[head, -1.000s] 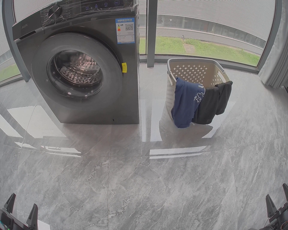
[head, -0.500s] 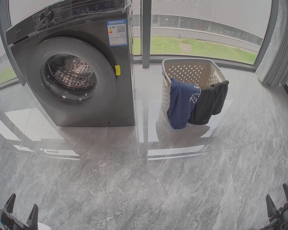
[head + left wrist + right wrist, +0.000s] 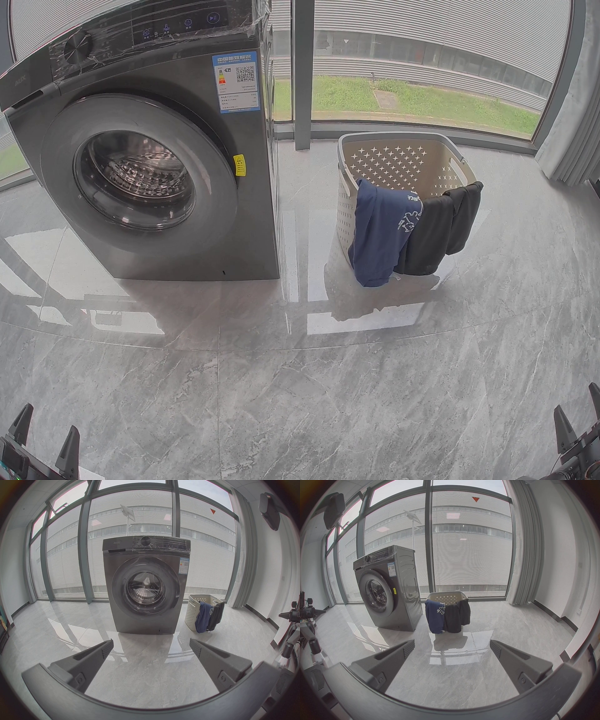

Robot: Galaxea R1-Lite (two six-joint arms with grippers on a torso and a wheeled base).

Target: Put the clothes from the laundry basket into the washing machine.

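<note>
Evidently at the approach step, the left end effector (image 3: 150,641) and right end effector (image 3: 452,641) gape empty, while the clothes (image 3: 382,228) hang over the basket (image 3: 400,159) beside the washing machine (image 3: 150,175), so next means nearing them to grip one.

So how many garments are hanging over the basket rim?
3: a blue one nearest the washing machine, a dark grey one beside it, a black one farthest from it. More may lie hidden inside the laundry basket.

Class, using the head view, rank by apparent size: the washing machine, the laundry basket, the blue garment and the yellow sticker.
1. washing machine
2. laundry basket
3. blue garment
4. yellow sticker
All four stand about equally far from the camera, so nearness hardly affects this order.
</note>
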